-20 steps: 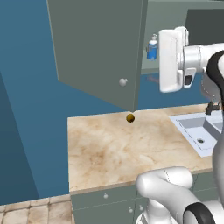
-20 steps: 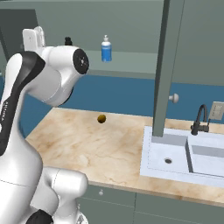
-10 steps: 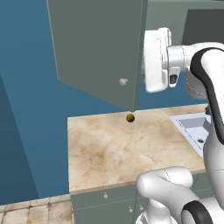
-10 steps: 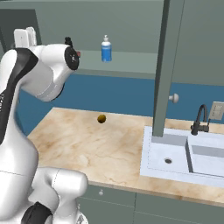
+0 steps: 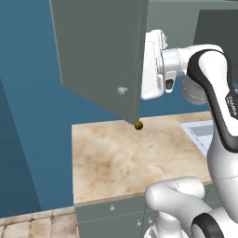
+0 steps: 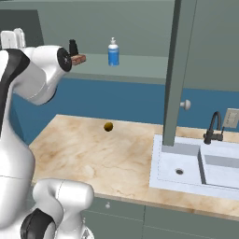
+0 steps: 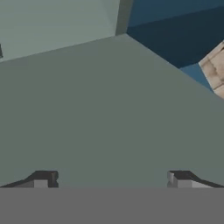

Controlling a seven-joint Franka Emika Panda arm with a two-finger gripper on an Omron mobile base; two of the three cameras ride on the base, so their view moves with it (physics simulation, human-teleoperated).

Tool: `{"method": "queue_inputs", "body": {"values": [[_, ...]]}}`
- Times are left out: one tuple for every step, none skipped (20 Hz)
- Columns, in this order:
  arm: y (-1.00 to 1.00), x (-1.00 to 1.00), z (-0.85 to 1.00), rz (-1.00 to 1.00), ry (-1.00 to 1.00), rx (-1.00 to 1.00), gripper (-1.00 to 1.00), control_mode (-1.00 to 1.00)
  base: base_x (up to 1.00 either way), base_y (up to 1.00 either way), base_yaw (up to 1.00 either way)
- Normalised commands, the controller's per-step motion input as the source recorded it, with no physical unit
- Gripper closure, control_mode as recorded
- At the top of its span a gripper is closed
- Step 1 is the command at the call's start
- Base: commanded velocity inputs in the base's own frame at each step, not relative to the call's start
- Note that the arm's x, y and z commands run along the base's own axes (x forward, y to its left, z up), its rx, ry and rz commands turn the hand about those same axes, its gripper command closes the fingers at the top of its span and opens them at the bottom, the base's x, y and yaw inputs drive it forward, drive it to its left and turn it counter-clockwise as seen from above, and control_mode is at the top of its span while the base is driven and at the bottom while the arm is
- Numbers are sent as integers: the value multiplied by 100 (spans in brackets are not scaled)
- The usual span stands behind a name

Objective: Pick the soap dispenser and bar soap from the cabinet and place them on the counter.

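Beside the open cabinet (image 5: 100, 51) door, wide empty jaws; soap dispenser (image 6: 113, 52), black bottle (image 6: 73, 47), bar soap (image 6: 79, 59) shelved.

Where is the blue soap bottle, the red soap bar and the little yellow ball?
soap bottle (image 6: 113, 56), right base view, on its blue body.
soap bar (image 6: 79, 59), right base view, on its reddish side.
yellow ball (image 6: 108, 126), right base view, on its middle, on the counter (image 6: 84, 154).

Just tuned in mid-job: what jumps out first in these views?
The open cabinet above the counter, with the blue soap dispenser upright on its shelf and the bar soap left of it beside a black bottle. The tool, tips apart, faces a cabinet surface. A small yellow ball lies on the counter.
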Motion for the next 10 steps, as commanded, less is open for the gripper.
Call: {"method": "queue_inputs", "body": {"values": [[51, -14, 0, 6, 0, 0, -100, -100, 0, 0, 0], [52, -9, 0, 6, 0, 0, -100, -100, 0, 0, 0], [52, -3, 0, 5, 0, 0, -100, -100, 0, 0, 0], [51, 0, -2, 2, 0, 0, -100, -100, 0, 0, 0], [55, 8, -11, 0, -6, 0, -100, -100, 0, 0, 0], [59, 6, -10, 0, -12, -4, -100, -100, 0, 0, 0], [50, 9, -11, 0, -9, -1, -100, -100, 0, 0, 0], [50, 10, -13, 0, -9, -2, -100, -100, 0, 0, 0], [40, 9, -11, 0, -8, -1, -100, -100, 0, 0, 0], [33, 10, -11, 0, -7, 0, -100, -100, 0, 0, 0]]}}
